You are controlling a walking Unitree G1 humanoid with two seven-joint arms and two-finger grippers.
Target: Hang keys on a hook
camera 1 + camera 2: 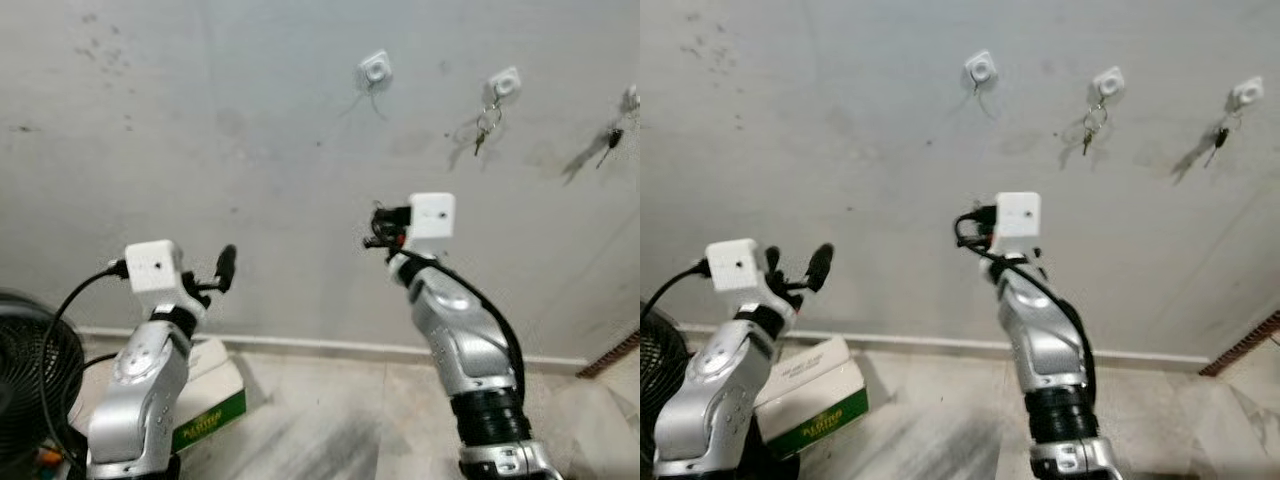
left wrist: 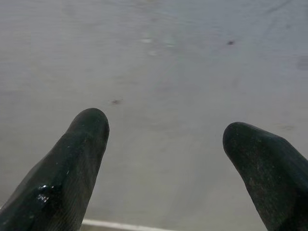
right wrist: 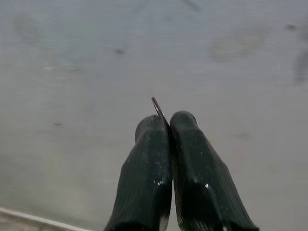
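Three white hooks are stuck high on the grey wall. The left hook (image 1: 375,68) is bare. The middle hook (image 1: 503,84) carries a bunch of keys (image 1: 485,125), and the right hook (image 1: 1245,93) carries a dark key (image 1: 1218,135). My right arm (image 1: 465,340) is raised toward the wall, below and between the left and middle hooks. My right gripper (image 3: 168,122) is shut on a thin metal key ring (image 3: 158,108) that pokes out between its fingertips; the keys themselves are hidden. My left gripper (image 2: 163,130) is open and empty, held low at the left, facing the wall.
A green and white carton (image 1: 210,400) lies on the tiled floor by my left arm. A black fan (image 1: 25,370) stands at the far left. A white skirting strip (image 1: 330,346) runs along the wall's foot, and a brown wooden edge (image 1: 615,355) shows at the lower right.
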